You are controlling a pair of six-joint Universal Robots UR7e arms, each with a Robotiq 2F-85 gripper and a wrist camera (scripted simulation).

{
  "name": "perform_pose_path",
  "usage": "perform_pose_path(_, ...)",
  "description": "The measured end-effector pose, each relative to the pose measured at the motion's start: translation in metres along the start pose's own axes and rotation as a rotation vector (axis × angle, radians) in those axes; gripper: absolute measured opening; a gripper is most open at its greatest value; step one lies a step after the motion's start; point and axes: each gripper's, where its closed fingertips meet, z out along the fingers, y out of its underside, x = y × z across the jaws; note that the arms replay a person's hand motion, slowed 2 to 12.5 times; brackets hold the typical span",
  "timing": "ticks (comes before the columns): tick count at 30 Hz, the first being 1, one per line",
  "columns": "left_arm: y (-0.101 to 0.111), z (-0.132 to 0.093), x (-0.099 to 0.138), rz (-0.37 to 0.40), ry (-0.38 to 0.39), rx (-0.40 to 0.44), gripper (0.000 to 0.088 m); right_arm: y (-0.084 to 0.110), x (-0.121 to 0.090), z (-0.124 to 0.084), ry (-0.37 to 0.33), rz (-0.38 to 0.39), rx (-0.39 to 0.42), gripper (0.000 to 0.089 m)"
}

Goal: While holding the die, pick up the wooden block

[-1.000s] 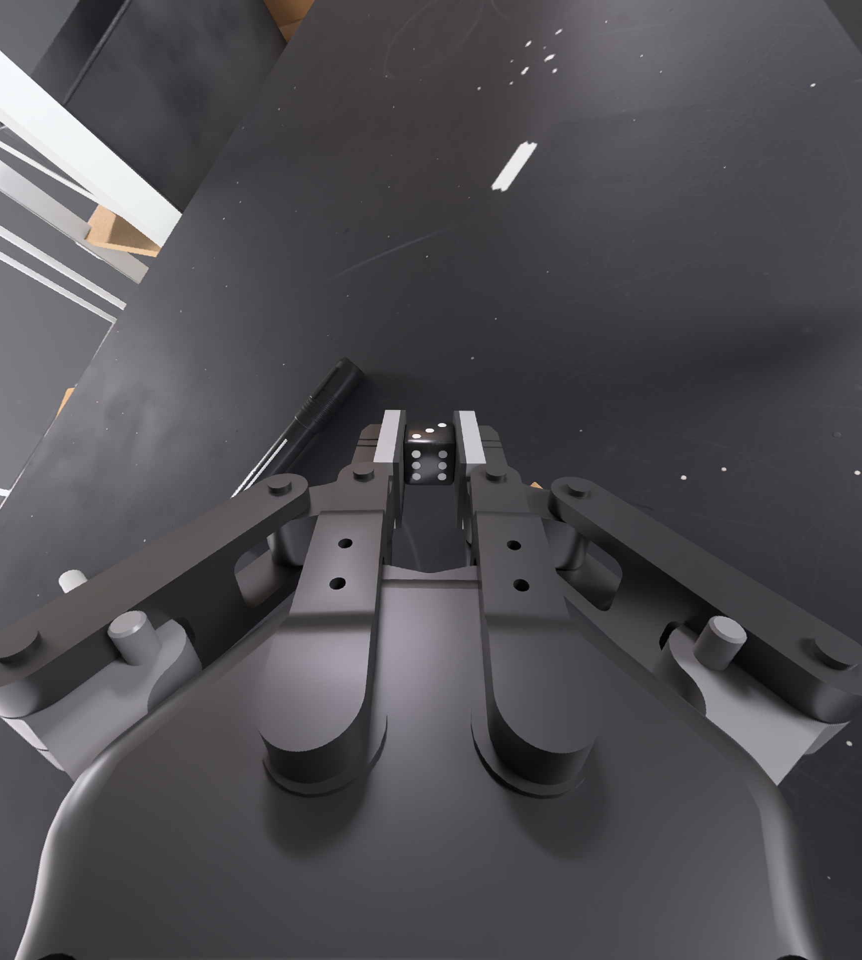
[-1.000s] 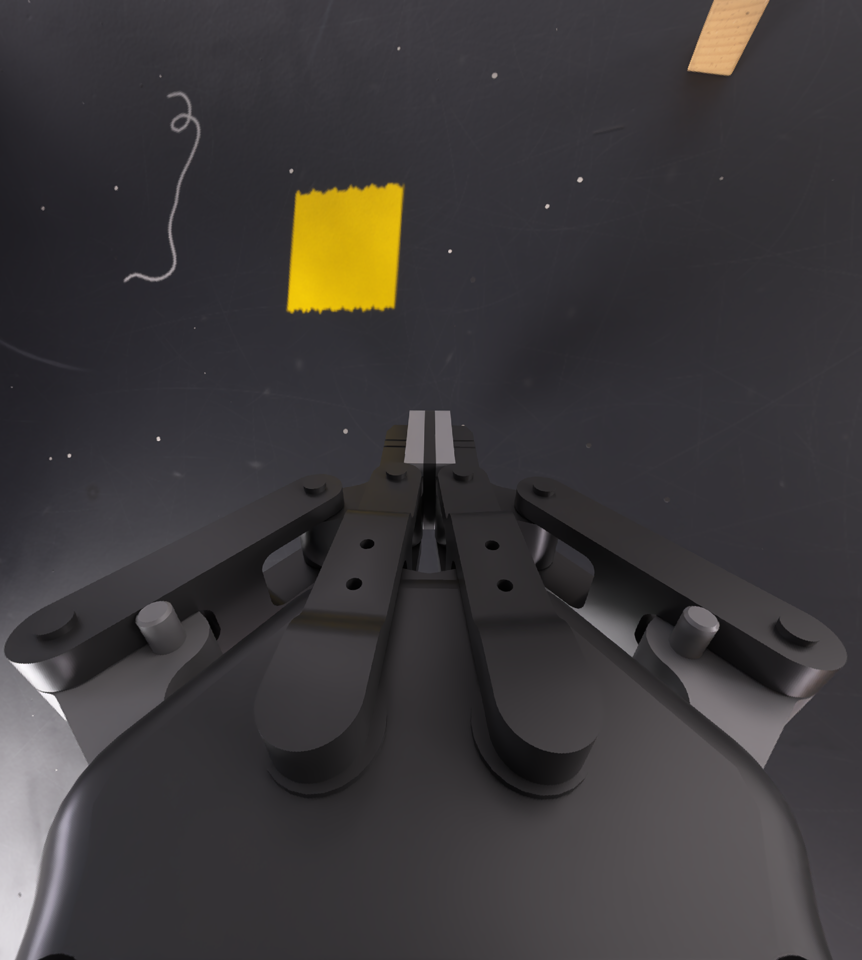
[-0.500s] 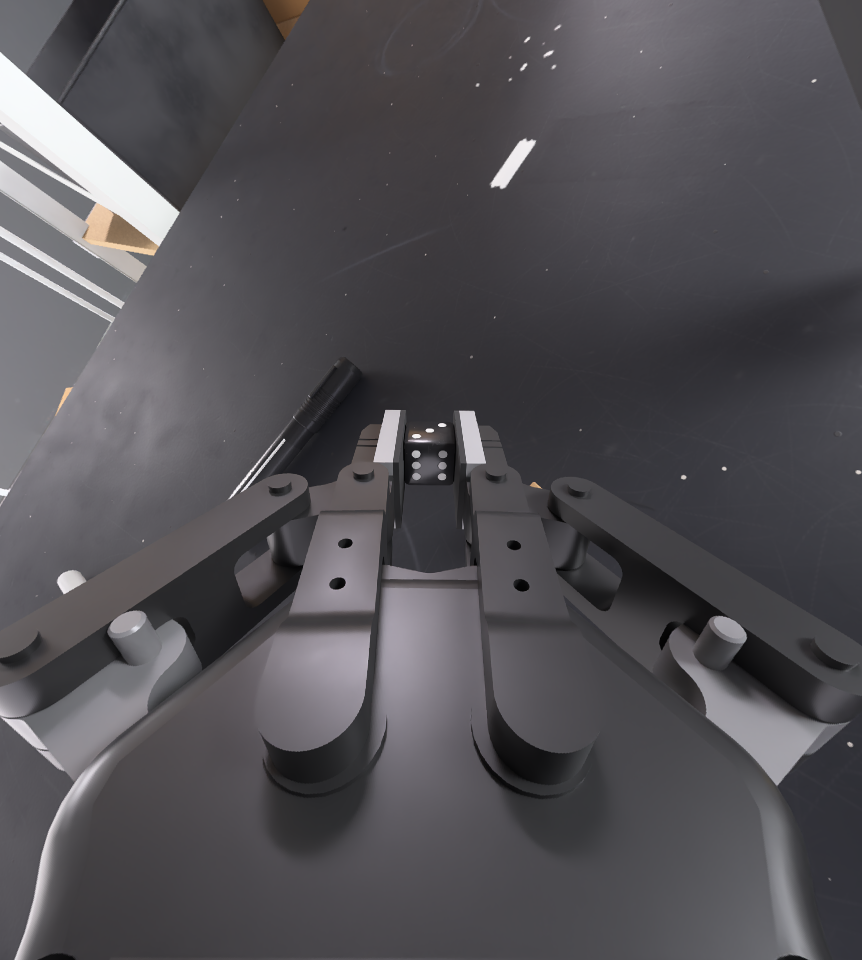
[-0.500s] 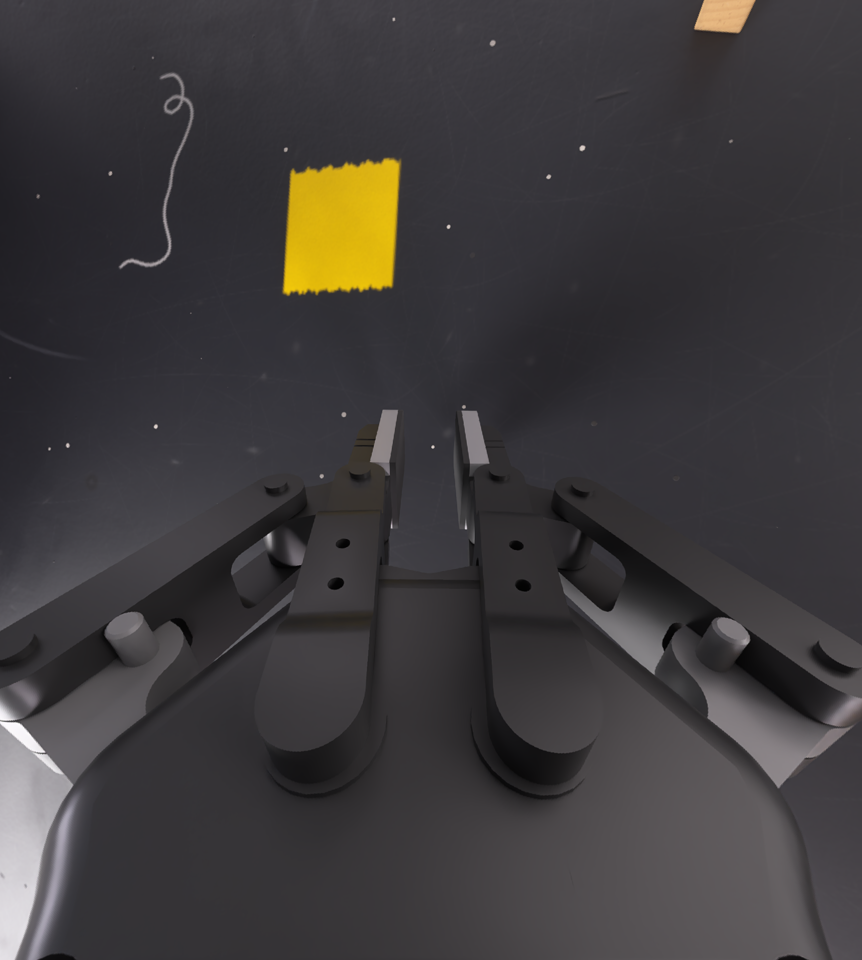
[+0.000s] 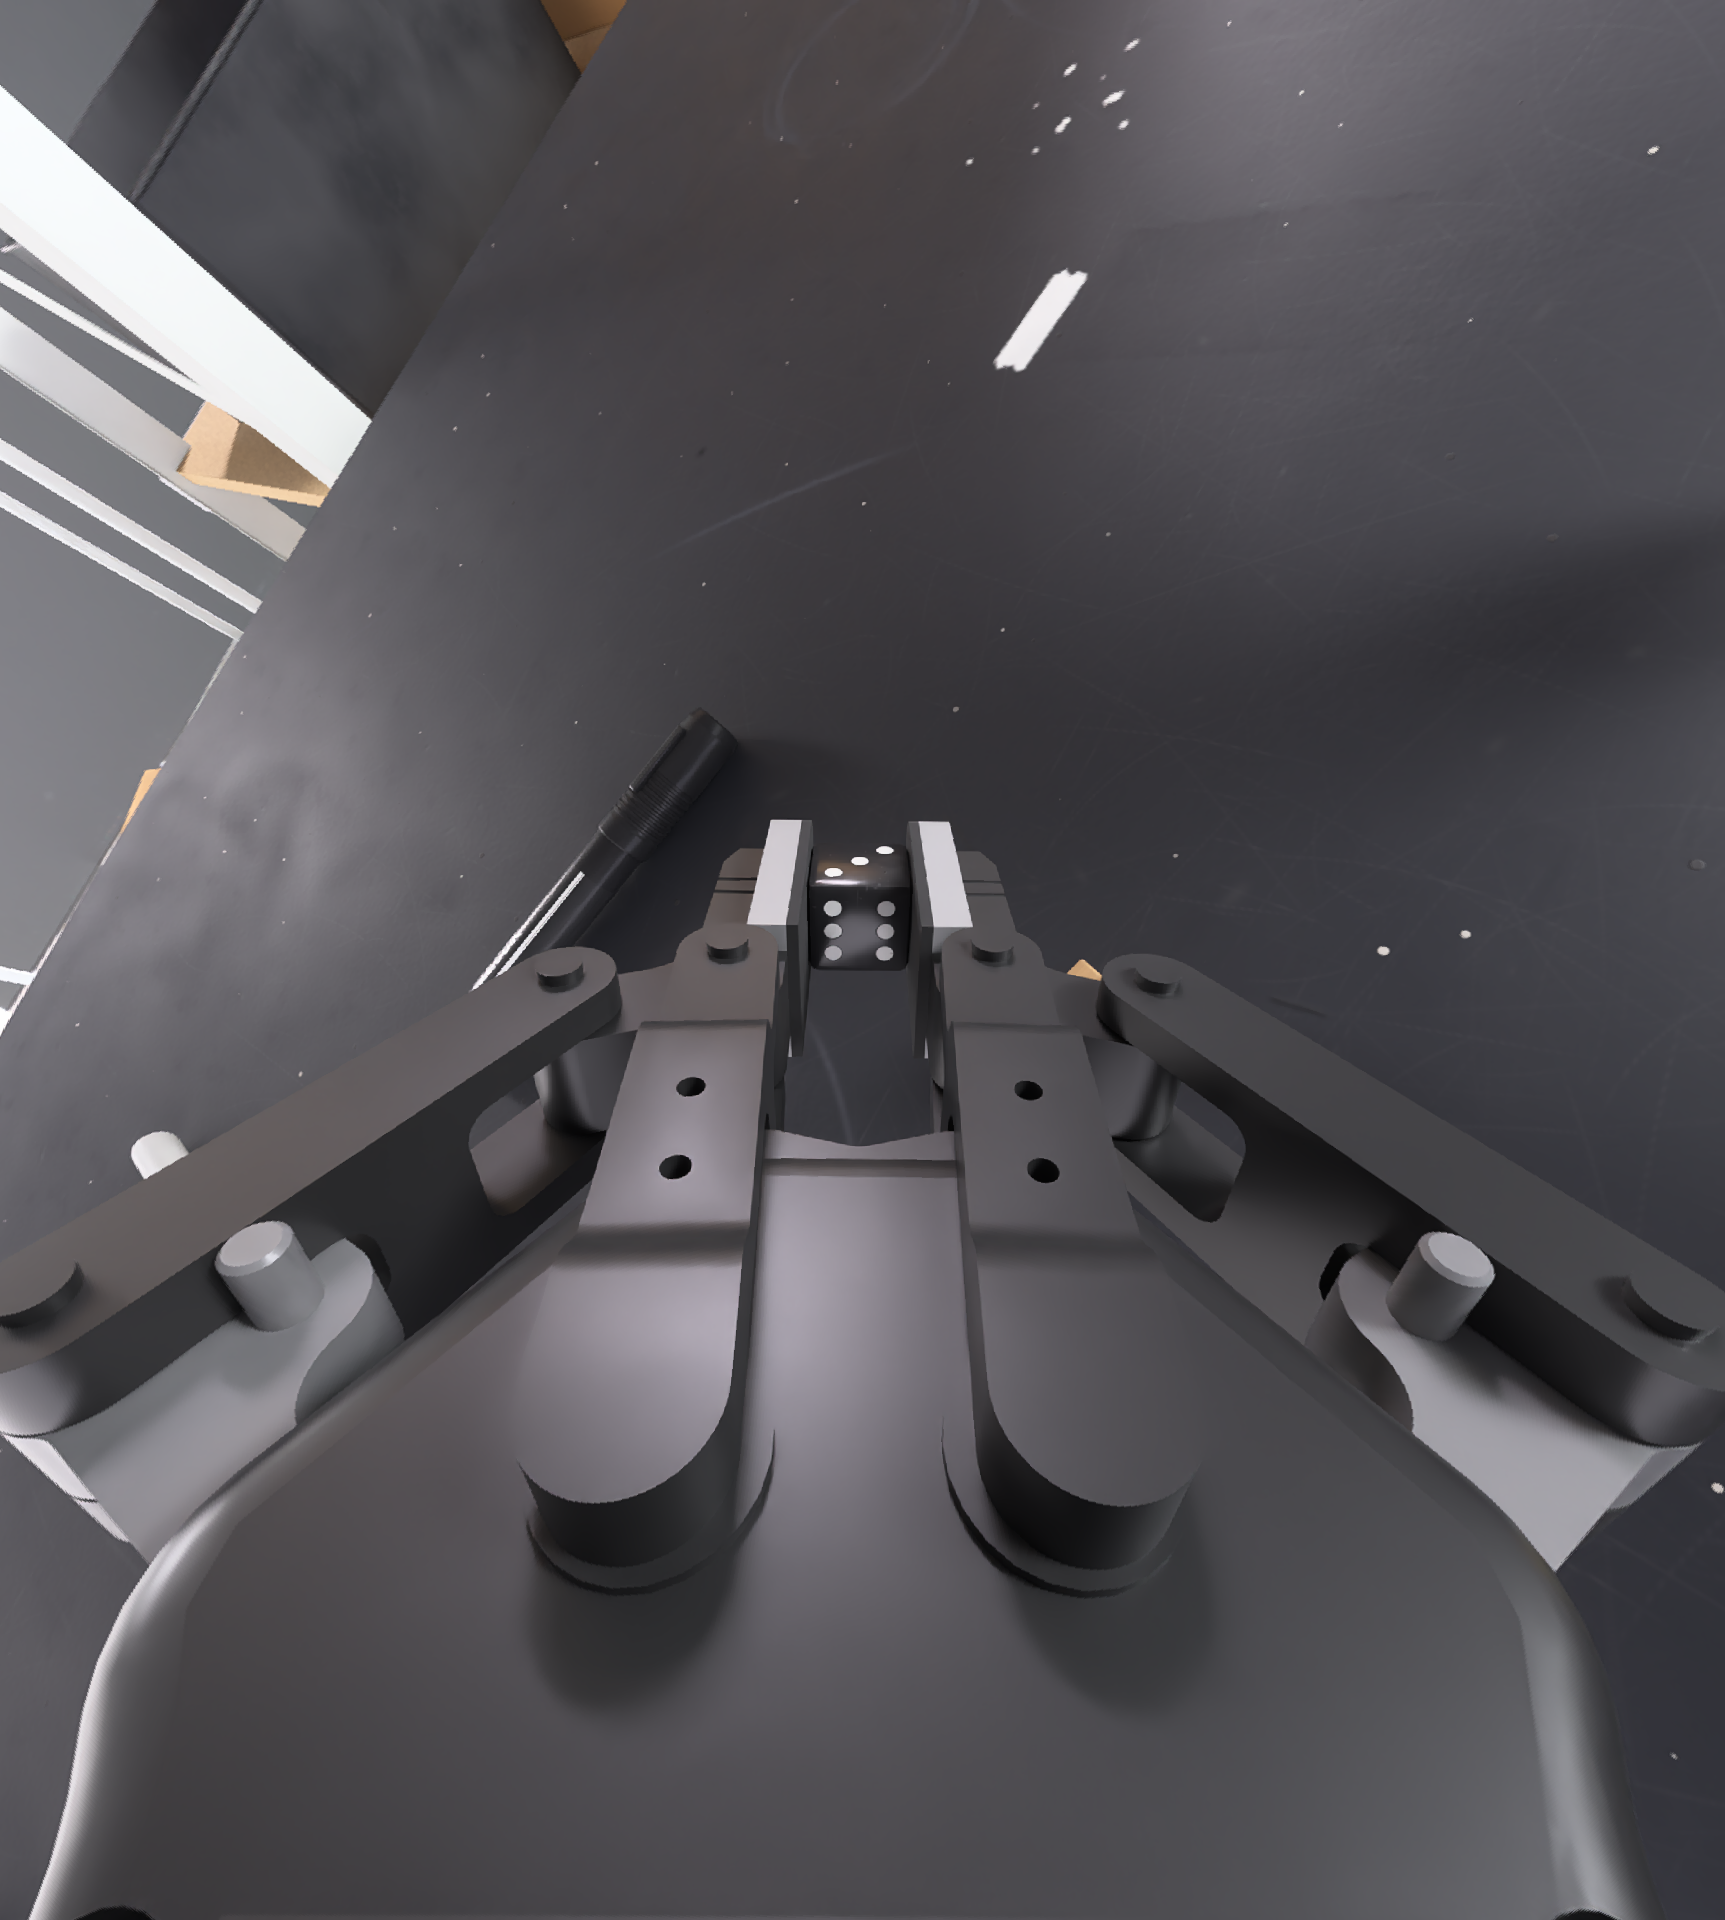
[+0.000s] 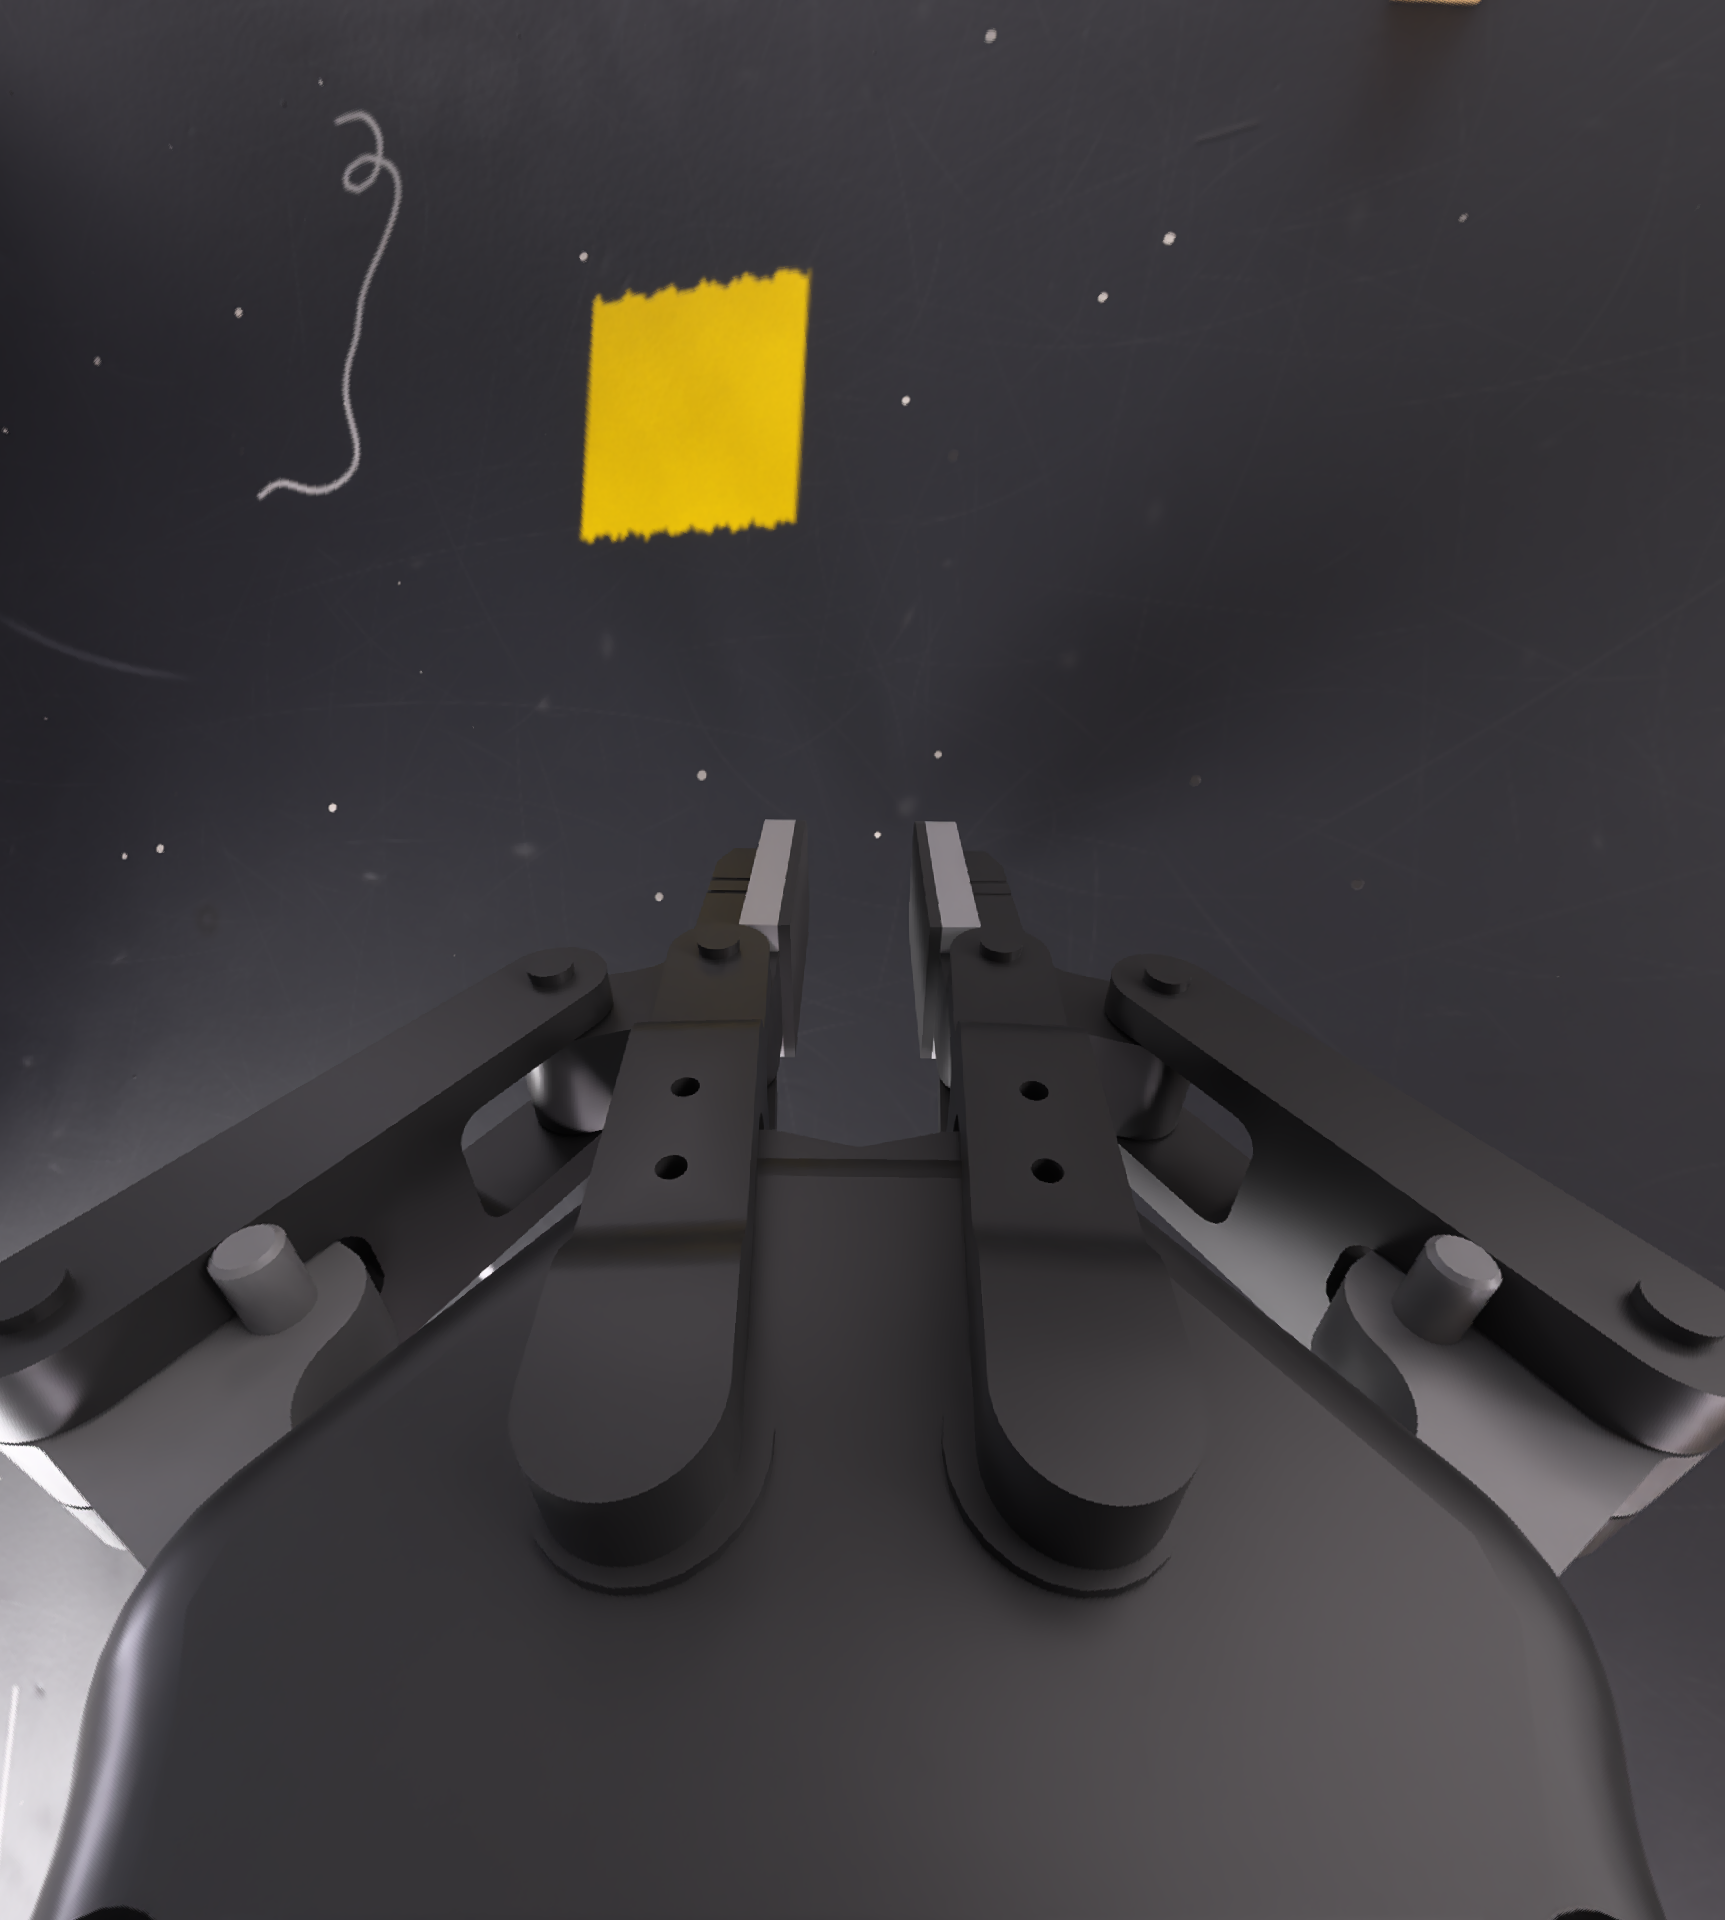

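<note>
In the left wrist view my left gripper (image 5: 859,873) is shut on a small black die (image 5: 859,914) with white pips, held between the pads above the dark table. In the right wrist view my right gripper (image 6: 858,873) is open and empty, its jaws a short way apart above the bare table. Only a thin sliver of the wooden block (image 6: 1434,3) shows at the top edge of the right wrist view, far ahead and to the right of the gripper. A small tan corner (image 5: 1083,969) peeks out behind the left gripper's right finger.
A black pen (image 5: 629,842) lies on the table just left of the left gripper. A white tape strip (image 5: 1040,320) lies farther ahead. A yellow tape patch (image 6: 694,407) and a white squiggle (image 6: 359,312) mark the table ahead of the right gripper. The table's left edge (image 5: 245,644) runs diagonally.
My right gripper has opened from shut. The right wrist view has shifted, so the wooden block now shows nearer its top edge. The left gripper still holds the die, nearly unmoved.
</note>
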Motion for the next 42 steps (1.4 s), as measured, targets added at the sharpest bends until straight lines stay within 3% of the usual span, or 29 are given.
perform_pose_path(6, 0.001, -0.003, -0.006, 0.004, -0.024, -0.004, 0.0159, -0.001, 0.001, 0.000, 0.014, -0.006, 0.003, 0.0180)
perform_pose_path(13, 0.000, -0.012, -0.018, -0.013, -0.062, 0.007, 0.0159, -0.026, 0.009, -0.005, 0.084, -0.020, 0.098, 0.0190)
perform_pose_path(18, 0.000, -0.017, -0.024, -0.027, -0.081, 0.017, 0.0159, -0.051, 0.017, 0.005, 0.158, -0.050, 0.129, 0.0328)
perform_pose_path(23, 0.002, -0.021, -0.030, -0.037, -0.099, 0.018, 0.0159, -0.084, 0.017, 0.024, 0.177, -0.106, 0.169, 0.0422)
perform_pose_path(29, 0.004, -0.028, -0.039, -0.061, -0.124, 0.027, 0.0159, -0.110, 0.026, 0.043, 0.236, -0.156, 0.152, 0.0457)
perform_pose_path(34, 0.006, -0.035, -0.045, -0.084, -0.136, 0.031, 0.0159, -0.128, 0.039, 0.045, 0.288, -0.173, 0.162, 0.0458)
perform_pose_path(42, 0.012, -0.041, -0.051, -0.098, -0.151, 0.010, 0.0159, -0.136, 0.071, 0.042, 0.379, -0.172, 0.134, 0.0452)
